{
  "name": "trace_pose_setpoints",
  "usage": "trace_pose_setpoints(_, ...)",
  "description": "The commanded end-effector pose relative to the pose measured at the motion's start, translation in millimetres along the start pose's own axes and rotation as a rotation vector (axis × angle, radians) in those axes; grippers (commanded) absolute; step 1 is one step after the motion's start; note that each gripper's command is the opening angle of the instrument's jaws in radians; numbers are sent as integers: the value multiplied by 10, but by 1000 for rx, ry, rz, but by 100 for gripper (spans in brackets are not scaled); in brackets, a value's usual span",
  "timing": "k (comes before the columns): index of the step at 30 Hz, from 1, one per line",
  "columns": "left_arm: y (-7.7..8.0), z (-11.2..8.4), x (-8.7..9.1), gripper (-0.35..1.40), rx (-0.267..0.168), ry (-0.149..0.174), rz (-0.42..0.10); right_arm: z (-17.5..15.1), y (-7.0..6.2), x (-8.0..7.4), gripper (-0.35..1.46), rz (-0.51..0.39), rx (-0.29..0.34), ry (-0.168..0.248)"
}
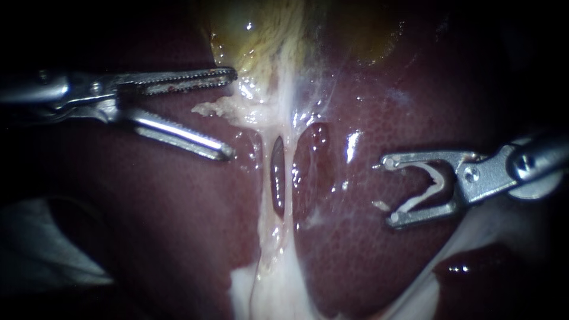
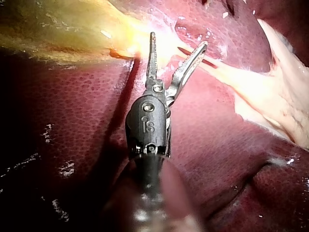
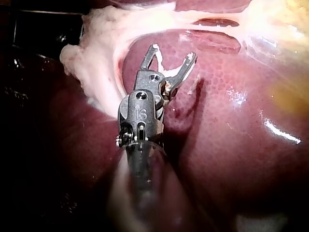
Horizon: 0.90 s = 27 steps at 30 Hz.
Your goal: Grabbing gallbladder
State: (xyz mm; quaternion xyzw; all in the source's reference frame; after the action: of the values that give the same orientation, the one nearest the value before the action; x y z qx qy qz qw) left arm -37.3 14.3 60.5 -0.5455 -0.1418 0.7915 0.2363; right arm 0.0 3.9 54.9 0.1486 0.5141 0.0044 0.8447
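Yellow-green gallbladder [image 1: 261,35] lies at the upper middle of the endoscope view, not yet held.
Judged soft, wet, slippery and easily torn; hold best taken at its pale lower end, where white tissue [image 1: 255,112] gathers. Left instrument [image 1: 231,114] jaws spread wide just beside that end, nothing gripped. Right instrument [image 1: 389,191] jaws likewise parted over the liver [image 1: 367,249], well apart. No container is seen.

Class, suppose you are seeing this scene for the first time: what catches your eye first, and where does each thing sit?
Two shiny metal instruments stand out against the dark red liver: the left instrument with its jaws wide open close to the yellowish gallbladder, the right instrument open over bare liver. Between them a pale band of tissue runs down from the gallbladder.
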Motion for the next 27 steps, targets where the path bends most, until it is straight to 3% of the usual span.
trace_pose_setpoints(1,-1,-1,-3,74,-5,1,1,0,0,0,49,0,0,0)
trace_pose_setpoints(14,-11,-32,-21,73,6,-2,10,-1,0,0,49,0,0,0)
trace_pose_setpoints(27,-16,-9,-36,66,18,-6,-24,-1,0,0,49,0,1,0)
